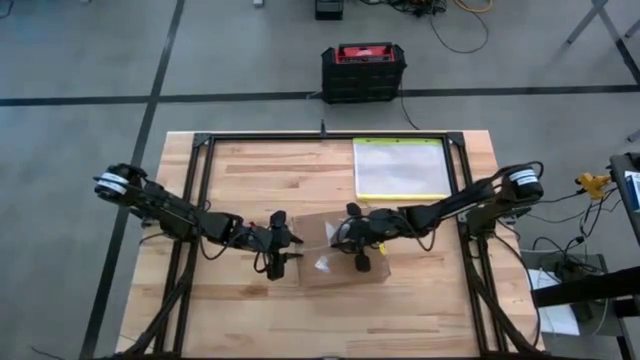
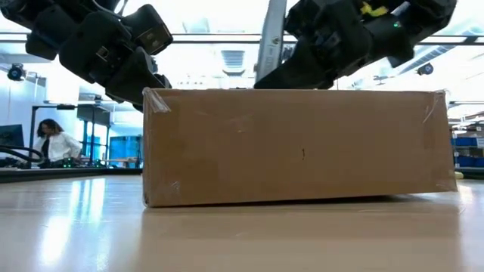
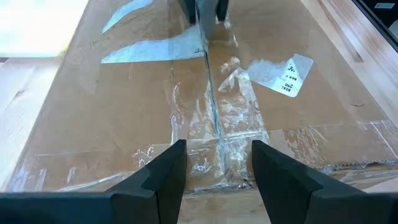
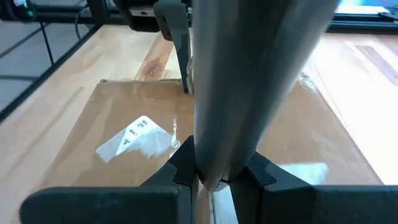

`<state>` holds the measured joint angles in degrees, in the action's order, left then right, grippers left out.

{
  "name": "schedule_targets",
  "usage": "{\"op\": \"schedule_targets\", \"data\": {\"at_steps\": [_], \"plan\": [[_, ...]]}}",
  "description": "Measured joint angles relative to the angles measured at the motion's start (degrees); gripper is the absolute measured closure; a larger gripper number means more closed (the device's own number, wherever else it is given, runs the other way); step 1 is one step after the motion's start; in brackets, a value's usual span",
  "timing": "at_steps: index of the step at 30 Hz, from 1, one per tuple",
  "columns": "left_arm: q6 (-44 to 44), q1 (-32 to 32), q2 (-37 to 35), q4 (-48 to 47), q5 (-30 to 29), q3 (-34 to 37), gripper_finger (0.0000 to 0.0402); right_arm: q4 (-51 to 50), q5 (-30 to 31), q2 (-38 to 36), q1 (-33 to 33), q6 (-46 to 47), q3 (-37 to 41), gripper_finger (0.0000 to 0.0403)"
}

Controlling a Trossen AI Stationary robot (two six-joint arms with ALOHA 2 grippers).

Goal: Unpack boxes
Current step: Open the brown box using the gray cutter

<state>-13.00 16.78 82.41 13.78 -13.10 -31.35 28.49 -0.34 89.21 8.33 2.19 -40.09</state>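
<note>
Cardboard carton (image 1: pixel 335 262) is sitting flat on the wooden table (image 1: pixel 250 180), right under the two grippers, still taped along its centre seam. Left gripper (image 3: pixel 216 180) hovers at one end of it with its fingers spread either side of the seam tape (image 3: pixel 214 118). Right gripper (image 4: pixel 211 174) is over the middle, pinching a grey blade-like tool (image 4: pixel 249 74) that points down at that seam.

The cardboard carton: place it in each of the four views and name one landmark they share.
High view: carton lies low centre, under both grippers.
Low view: carton fills the middle, side on.
Left wrist view: its taped top fills the picture.
Right wrist view: carton lies behind a grey tool.
Shared landmark: clear tape.
</note>
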Motion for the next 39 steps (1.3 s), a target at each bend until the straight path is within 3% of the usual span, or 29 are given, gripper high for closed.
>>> {"op": "schedule_targets", "data": {"at_steps": [15, 30, 39], "plan": [[-1.0, 0.0, 0.1, 0.3, -0.9, 0.0, 0.0234, 2.8, 4.0, -8.1, 2.6, 4.1, 8.7, 0.0362], [-1.0, 0.0, 0.1, 0.3, -1.1, 0.1, 0.0238, 9.5, -1.6, 8.6, 0.3, -0.5, -3.6, 0.0362], [-1.0, 0.0, 0.1, 0.2, -1.1, 0.1, 0.0245, 10.8, -1.0, 9.2, -1.4, -2.0, -5.3, 0.0362]]}}
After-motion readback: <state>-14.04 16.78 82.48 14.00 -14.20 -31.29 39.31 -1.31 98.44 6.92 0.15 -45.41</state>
